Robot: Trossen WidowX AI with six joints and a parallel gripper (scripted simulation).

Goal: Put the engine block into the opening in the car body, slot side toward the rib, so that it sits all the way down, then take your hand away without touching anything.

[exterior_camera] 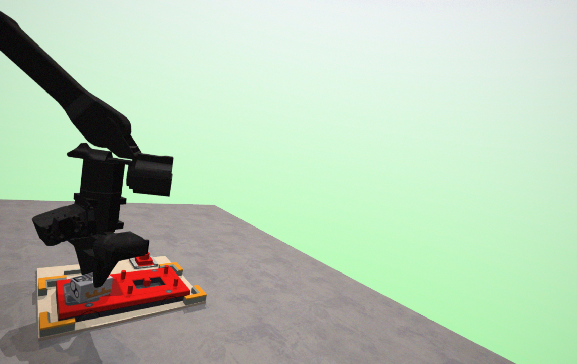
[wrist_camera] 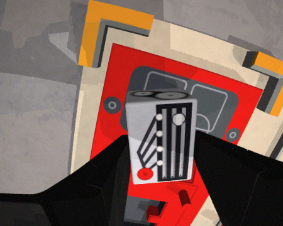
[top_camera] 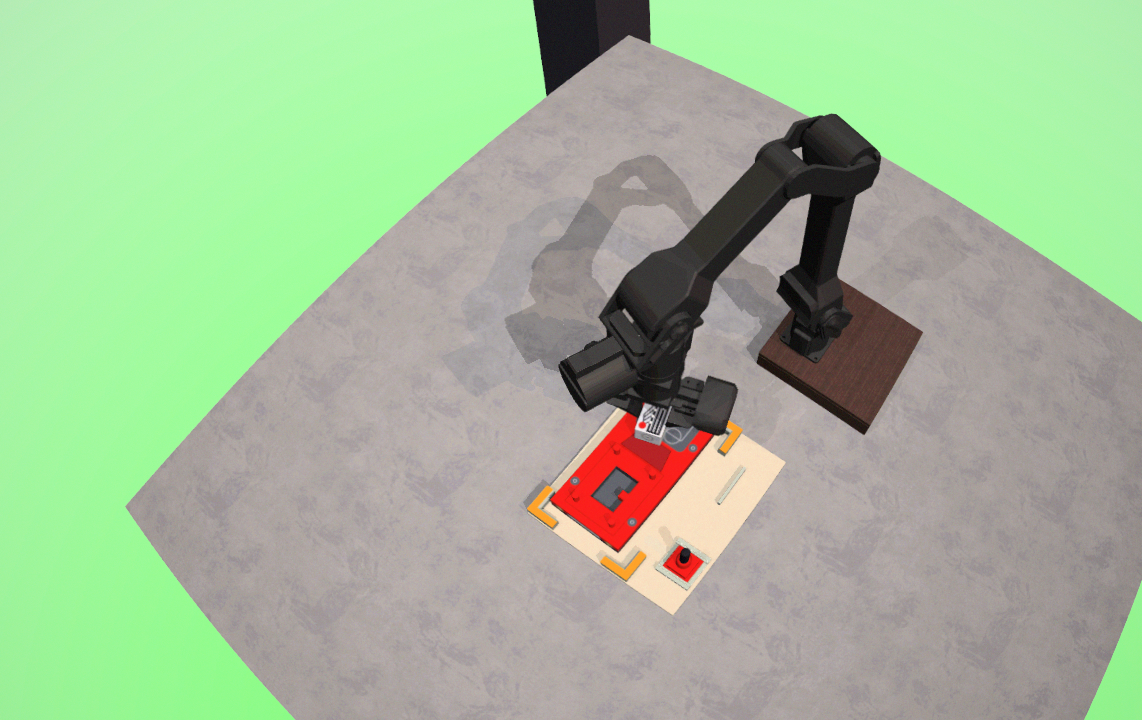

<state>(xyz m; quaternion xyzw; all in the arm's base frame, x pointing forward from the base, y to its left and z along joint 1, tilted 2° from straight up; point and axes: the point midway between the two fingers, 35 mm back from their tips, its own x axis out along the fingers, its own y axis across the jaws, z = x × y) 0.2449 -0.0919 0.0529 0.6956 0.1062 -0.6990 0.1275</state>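
Observation:
The silver engine block (top_camera: 651,423) (exterior_camera: 83,291) (wrist_camera: 141,125) sits on the dark-windowed end of the red car body (top_camera: 588,516) (exterior_camera: 118,297) (wrist_camera: 117,72), its striped face up. Its round-marked end faces away from the opening. My gripper (exterior_camera: 94,278) (wrist_camera: 160,140) points down and is shut on the engine block, one finger at each long side. The rectangular opening (top_camera: 607,487) (exterior_camera: 156,281) (wrist_camera: 133,205) lies toward the other end of the body. A small red rib (top_camera: 622,495) (exterior_camera: 146,281) (wrist_camera: 152,213) juts into it. I cannot make out the slot.
Several red pegs (top_camera: 651,476) (exterior_camera: 130,288) (wrist_camera: 184,198) stand around the opening. Orange corner brackets (top_camera: 542,507) (exterior_camera: 57,323) (wrist_camera: 92,25) surround the car body on the cream board (top_camera: 763,465). A red piece with a black stem (top_camera: 684,558) stands in a grey frame beside the body.

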